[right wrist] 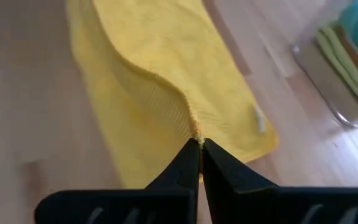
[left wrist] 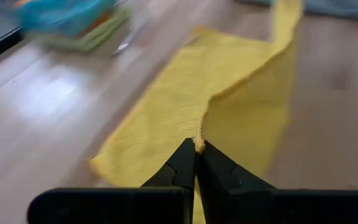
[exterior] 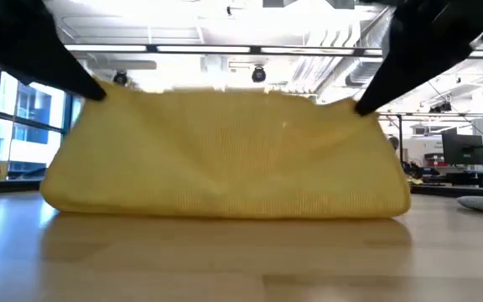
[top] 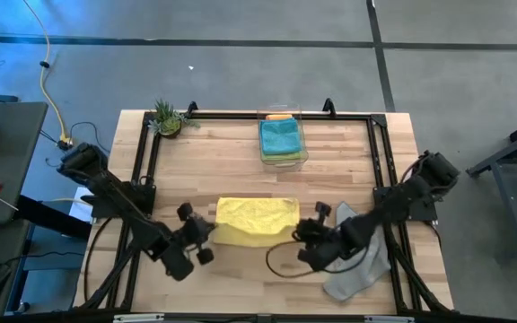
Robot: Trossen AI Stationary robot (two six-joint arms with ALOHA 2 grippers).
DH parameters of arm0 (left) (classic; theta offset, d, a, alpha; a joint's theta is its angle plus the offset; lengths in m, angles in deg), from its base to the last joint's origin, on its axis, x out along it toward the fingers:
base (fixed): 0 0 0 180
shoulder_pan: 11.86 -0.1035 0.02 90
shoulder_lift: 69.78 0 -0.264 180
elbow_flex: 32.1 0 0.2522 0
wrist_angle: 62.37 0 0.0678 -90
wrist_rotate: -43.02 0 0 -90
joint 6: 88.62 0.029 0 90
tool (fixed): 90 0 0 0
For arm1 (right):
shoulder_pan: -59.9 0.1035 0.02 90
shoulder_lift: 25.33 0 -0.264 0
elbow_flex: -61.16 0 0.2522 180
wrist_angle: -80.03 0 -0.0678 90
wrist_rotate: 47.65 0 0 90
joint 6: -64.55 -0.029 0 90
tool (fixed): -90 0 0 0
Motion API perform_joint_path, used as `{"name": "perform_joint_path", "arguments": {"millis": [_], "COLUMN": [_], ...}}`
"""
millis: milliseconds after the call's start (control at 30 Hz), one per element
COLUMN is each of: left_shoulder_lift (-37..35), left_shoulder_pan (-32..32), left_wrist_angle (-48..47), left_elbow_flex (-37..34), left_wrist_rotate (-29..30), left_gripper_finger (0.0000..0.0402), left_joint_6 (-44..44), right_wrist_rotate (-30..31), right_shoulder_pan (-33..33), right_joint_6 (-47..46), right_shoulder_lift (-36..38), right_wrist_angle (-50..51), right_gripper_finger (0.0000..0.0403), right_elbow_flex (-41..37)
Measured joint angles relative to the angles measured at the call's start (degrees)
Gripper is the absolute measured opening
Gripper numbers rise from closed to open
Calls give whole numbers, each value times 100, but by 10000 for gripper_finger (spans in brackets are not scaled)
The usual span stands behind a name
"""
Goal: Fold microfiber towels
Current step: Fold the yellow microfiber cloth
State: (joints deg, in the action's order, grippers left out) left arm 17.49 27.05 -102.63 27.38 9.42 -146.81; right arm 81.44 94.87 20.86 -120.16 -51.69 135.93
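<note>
Fingers of both grippers are closed: left gripper [left wrist: 196, 148] and right gripper [right wrist: 197, 144] each pinch a near corner of the yellow towel [top: 257, 220], lifted over the table [top: 223, 161]. Grey towel [top: 359, 269] lies right; clear bin [top: 283, 139] with the teal towel [top: 279, 136] sits beyond.

Soft, nubby cloth on the yellow towel [exterior: 225, 155], matt and finely ribbed. Pale wood on the counter [exterior: 225, 260], smooth with a slight sheen. Clear glossy plastic on the bin [top: 298, 135]. Matt black claw fingers [left wrist: 182, 171].
</note>
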Motion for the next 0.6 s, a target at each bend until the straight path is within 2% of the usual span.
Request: {"name": "perform_joint_path", "arguments": {"millis": [167, 600], "left_shoulder_lift": [0, 71], "left_shoulder_pan": [-465, -1283], "left_wrist_angle": [-653, 326], "left_elbow_flex": [-12, -743], "left_wrist_rotate": [-27, -602], "left_gripper_finger": [0, 0], "left_joint_6": [-565, -261], "right_wrist_rotate": [-73, -639], "right_shoulder_pan": [-469, -1341], "right_joint_6": [3, 519], "right_shoulder_lift": [0, 0], "right_wrist_angle": [-55, -936], "right_gripper_finger": [0, 0], "right_elbow_flex": [-204, -836]}}
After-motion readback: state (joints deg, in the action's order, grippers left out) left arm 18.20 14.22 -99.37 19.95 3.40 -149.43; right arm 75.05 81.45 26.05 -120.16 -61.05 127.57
